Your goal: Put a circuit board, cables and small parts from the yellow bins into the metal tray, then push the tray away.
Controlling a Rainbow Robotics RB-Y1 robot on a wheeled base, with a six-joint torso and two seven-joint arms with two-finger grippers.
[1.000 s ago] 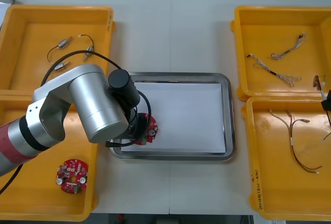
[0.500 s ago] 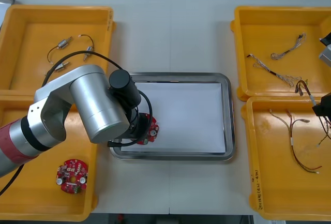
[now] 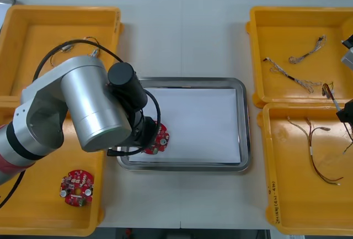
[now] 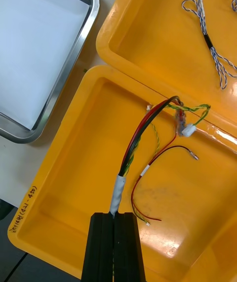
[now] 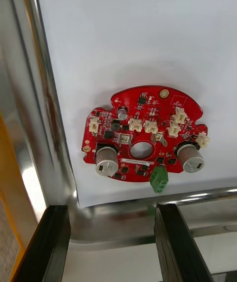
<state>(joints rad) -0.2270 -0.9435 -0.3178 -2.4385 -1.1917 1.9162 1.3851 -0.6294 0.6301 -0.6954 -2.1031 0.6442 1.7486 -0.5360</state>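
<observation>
- The left pincer [image 5: 108, 213] stood released, its jaws well apart, above the near left corner of the metal tray [image 3: 245, 123].
- The circuit board [image 5: 143, 136] lay flat on the tray's white lining just beyond that pincer's fingertips, apart from both fingers and near the rim.
- Judgement: the board was placed. The left pincer would do best to lift straight up before swinging aside, so that neither finger dragged the board or caught the rim.
- The right pincer [image 4: 114, 215] was clenched on the taped middle of a red and yellow cable [image 4: 140, 136]. One free end and its white connector arched away ahead of the fingertips.
- That pincer hung above the yellow bin [image 4: 74, 188], with the tray off to one side of it and apart from it.
- A loose thin cable [image 4: 158, 156] lay in the bin directly beneath the held one. Whether the two touched could not be told.
- Judgement: the right pincer should rise until the dangling ends cleared the loose cable and the bin wall, then cross the desk [image 3: 182, 35] to the tray.
- Judgement: the cable should be released over bare lining, away from the board, with the pincer low so that the springy wires did not spill over the rim.
</observation>
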